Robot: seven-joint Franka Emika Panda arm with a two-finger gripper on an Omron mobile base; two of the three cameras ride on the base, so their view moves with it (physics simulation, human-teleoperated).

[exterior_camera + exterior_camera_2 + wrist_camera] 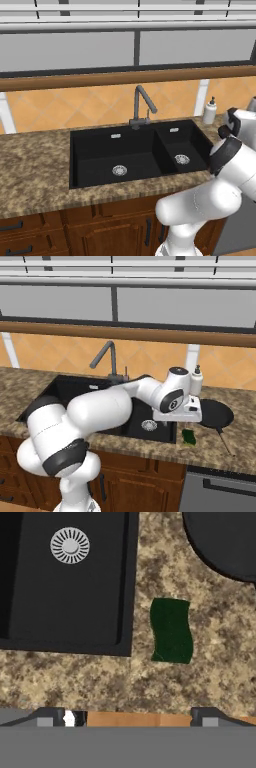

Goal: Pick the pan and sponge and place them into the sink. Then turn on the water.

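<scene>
From the left base view, the black sink [140, 150] sits in the speckled bench [35, 165] with both bowls bare, a silver drain in each. The dark faucet [141, 105] stands behind the divider with no stream running, and a white soap bottle [210, 111] waits at the far corner.

Over to the right base view: the arm reaches across the small bowl, with the claw [192, 415] hanging above the bench just right of the sink. The pan [216, 413] lies flat on the bench close by, its thin tan handle pointing toward the front edge. The sponge [189, 437] lies in front of the pan, near the sink's rim.

Now the hand view, looking straight down: the sponge [172, 631] shows its dark green face beside the sink wall [127, 587], the pan's [225, 542] rim curving in at the corner. The claw's tips stand spread wide, holding nothing.

The sponge looks light and squashy, so a pinch across its narrow width should do. The pan seems stiffer and heavier; its rim or handle looks the better hold, though the thin handle may let it swing.
</scene>
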